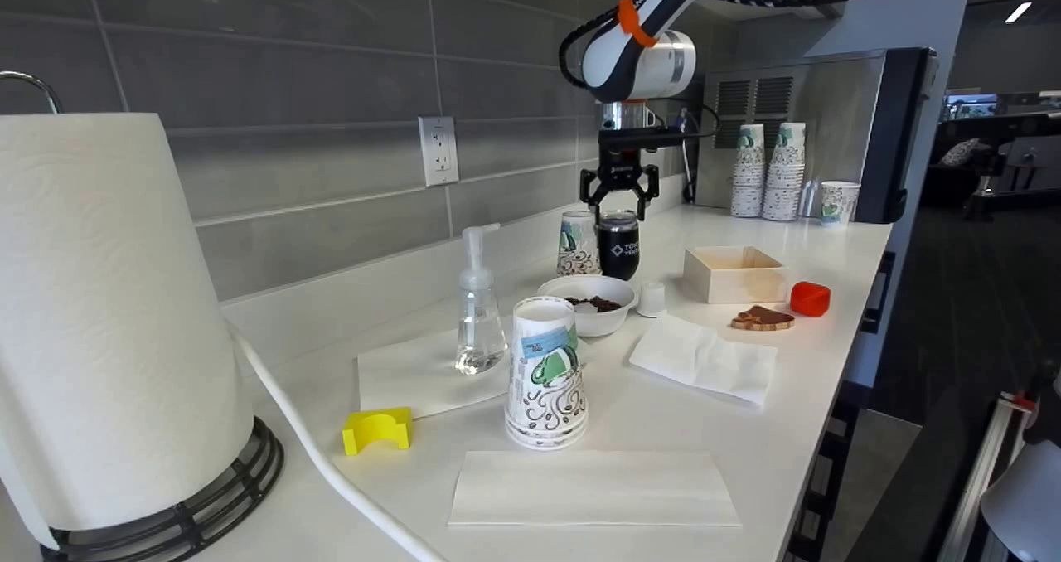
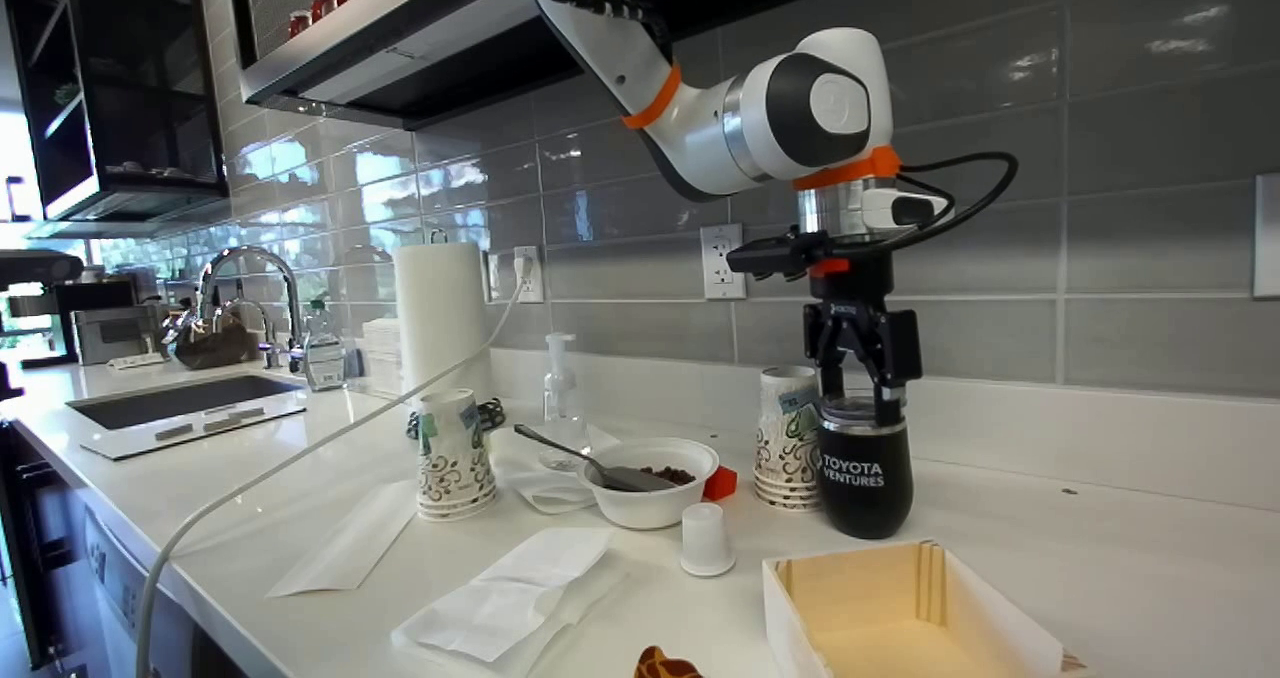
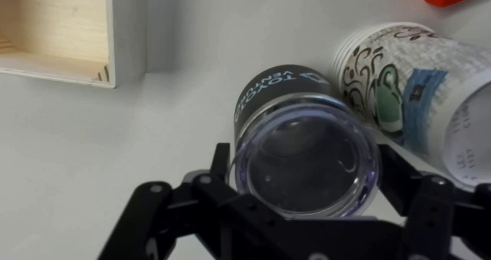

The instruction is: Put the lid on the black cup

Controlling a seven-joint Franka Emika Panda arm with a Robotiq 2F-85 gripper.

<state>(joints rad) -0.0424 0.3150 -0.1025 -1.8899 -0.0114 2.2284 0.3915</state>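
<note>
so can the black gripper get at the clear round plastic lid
Likely yes: its fingers flank the lid over the rounded black cup, and the nearby white patterned paper cups don't come between.

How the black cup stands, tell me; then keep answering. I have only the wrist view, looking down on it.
Observer: Seen side-on in an exterior view, the black cup stands upright on the counter.
Operator: Report what is near the paper cups, off my picture.
Observer: A white bowl with dark pieces inside.
Operator: Fill in the space between that bowl and the wooden box.
Observer: A small white container stands there, in both exterior views.
</note>
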